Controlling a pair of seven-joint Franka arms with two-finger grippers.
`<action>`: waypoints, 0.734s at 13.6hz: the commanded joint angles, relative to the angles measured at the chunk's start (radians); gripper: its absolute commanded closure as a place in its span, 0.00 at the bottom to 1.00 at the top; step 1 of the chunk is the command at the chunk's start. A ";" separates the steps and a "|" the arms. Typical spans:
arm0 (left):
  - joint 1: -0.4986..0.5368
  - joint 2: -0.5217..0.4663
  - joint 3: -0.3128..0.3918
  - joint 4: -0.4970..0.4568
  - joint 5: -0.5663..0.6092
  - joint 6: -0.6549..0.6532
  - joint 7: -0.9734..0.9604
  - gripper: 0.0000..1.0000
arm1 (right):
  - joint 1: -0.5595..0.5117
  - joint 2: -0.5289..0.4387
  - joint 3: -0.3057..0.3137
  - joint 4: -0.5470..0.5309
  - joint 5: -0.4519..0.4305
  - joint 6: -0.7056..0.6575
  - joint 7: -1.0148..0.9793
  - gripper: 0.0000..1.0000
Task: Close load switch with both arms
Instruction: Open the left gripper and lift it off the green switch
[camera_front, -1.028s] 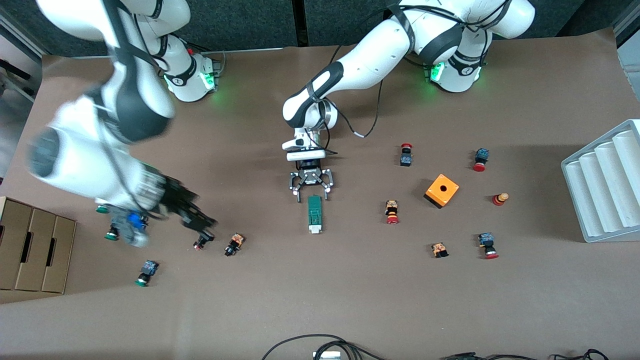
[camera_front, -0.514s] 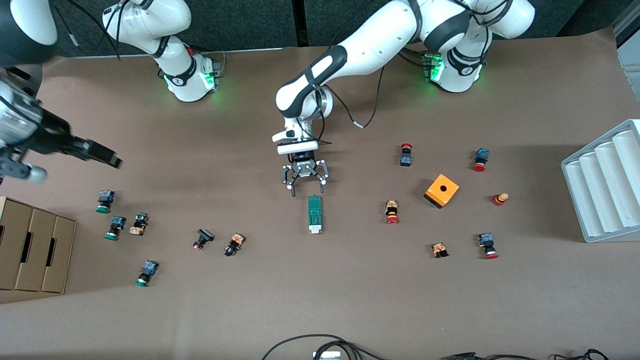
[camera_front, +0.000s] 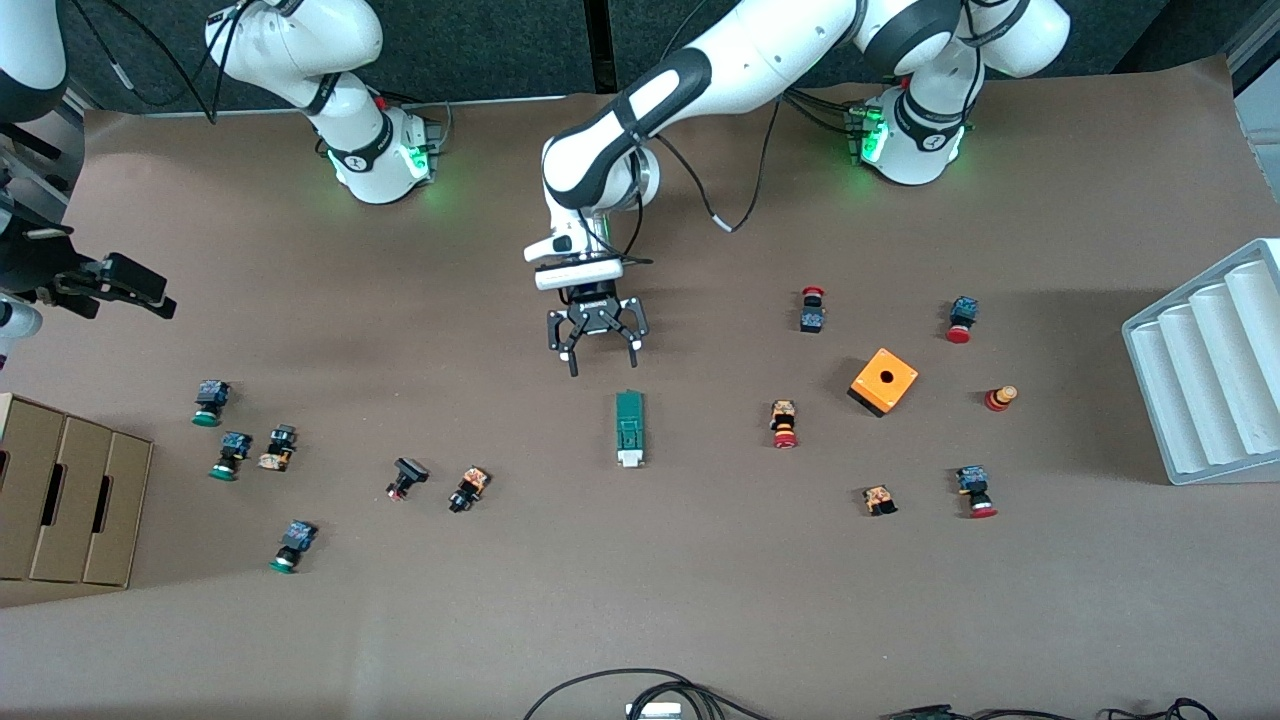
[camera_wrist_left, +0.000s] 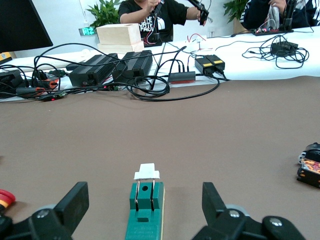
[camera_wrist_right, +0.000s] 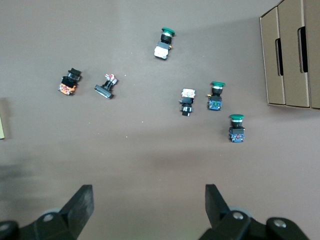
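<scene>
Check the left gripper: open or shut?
Open: the left gripper hangs empty, fingers spread, with the load switch lying untouched on the table.

One load switch (camera_front: 629, 429). One orange cube (camera_front: 884, 381). Three green-capped push buttons (camera_front: 209, 402). Five red-capped push buttons (camera_front: 812, 309). Four capless button parts (camera_front: 468, 489). One cardboard box (camera_front: 62, 503). One grey tray (camera_front: 1212, 362).

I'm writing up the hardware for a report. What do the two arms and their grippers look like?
Both arms are glossy white with rounded segments and black joint bands; green lights glow at their bases. Black cables run along the left arm and the right arm. The left gripper and the right gripper are black, two-fingered, with skeletal linkages.
</scene>
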 joint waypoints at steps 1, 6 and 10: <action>0.024 -0.083 -0.021 -0.017 -0.096 0.018 0.115 0.00 | 0.000 0.045 -0.016 0.060 -0.024 -0.003 -0.005 0.01; 0.047 -0.230 -0.031 -0.012 -0.317 0.021 0.338 0.00 | -0.017 0.064 -0.016 0.075 -0.009 0.008 -0.003 0.01; 0.100 -0.339 -0.046 0.005 -0.487 0.046 0.519 0.00 | -0.016 0.065 -0.016 0.080 -0.008 0.012 -0.005 0.01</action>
